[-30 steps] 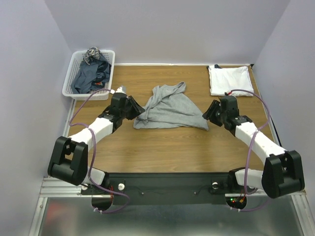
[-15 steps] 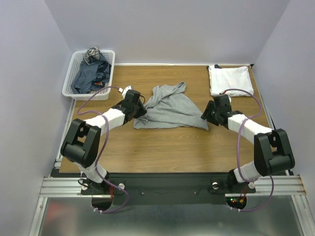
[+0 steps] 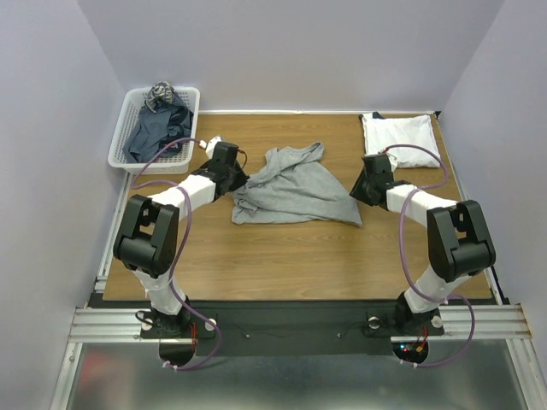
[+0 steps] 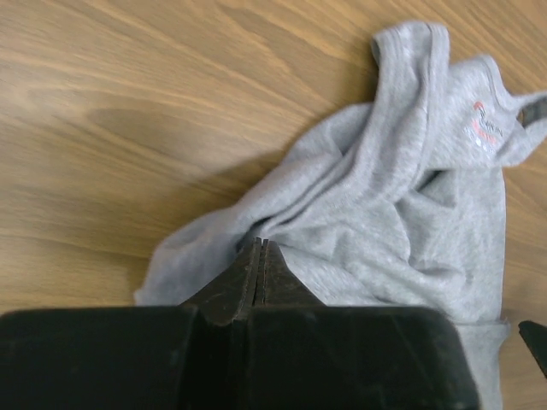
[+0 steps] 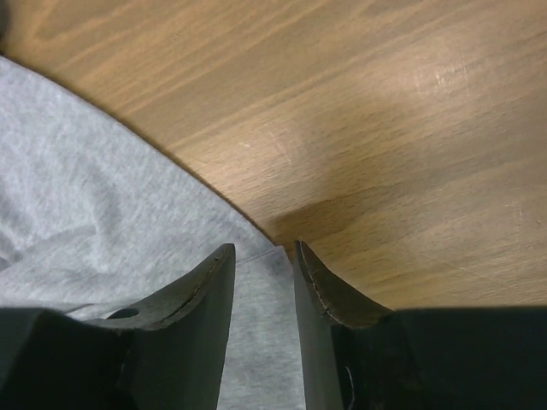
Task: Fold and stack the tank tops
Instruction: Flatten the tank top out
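Roughly mid-tabletop [image 3: 299, 256], the grey tank top [image 3: 295, 186] lies rumpled, neck & straps toward the far edge, hem toward the arms. A small printed label shows inside the neck in the left wrist view.

The left end effector [image 3: 242, 181] is at the top's left edge w/ fingers [image 4: 261, 252] pressed flat together. Folds of cloth pucker in toward the tips, so it looks clenched on a pinch of the grey fabric.

The right end effector [image 3: 359, 193] sits at the top's right side edge, near the hem corner, released. Its fingers [image 5: 214, 273] stand apart w/ the side edge running between them, bare wood just beyond.

The white tank top [image 3: 399, 138] is folded into a neat rectangle at the far right corner, well apart from the grey one.

The basket [image 3: 120, 158], white lattice, sits at the far left corner. It holds dark tank tops [image 3: 158, 132] in a heap, plus a balled patterned piece at its far end.
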{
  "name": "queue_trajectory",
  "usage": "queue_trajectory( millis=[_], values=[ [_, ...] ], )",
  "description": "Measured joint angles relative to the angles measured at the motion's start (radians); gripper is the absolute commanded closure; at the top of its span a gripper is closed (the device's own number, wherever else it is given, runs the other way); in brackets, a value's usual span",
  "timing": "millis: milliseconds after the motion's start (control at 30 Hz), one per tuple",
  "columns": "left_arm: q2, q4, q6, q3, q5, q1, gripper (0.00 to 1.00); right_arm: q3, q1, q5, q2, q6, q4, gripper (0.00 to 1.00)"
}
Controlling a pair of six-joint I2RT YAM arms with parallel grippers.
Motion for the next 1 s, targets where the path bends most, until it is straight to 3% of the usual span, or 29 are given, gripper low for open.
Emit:
queue_trajectory(
  millis=[300,400,600,833,1000],
  values=[
    [0.019,-0.003,0.016,0.027,0.029,0.073,1.0,0.0,0.0,0.007,0.026,0.0,0.006,0.64],
    [0.018,-0.003,0.022,0.039,0.042,0.072,0.94,-0.001,0.0,0.007,0.026,0.001,0.006,0.69],
    [-0.034,-0.018,0.029,0.032,0.071,0.071,0.82,-0.008,0.0,0.005,0.038,0.005,0.013,0.71],
    [-0.277,0.0,0.008,-0.146,0.082,0.042,0.78,-0.019,0.0,0.003,0.047,0.011,0.021,0.93],
    [-0.336,-0.008,-0.021,-0.278,0.085,0.008,0.68,-0.023,0.0,0.0,0.035,0.013,0.02,0.98]
  ],
)
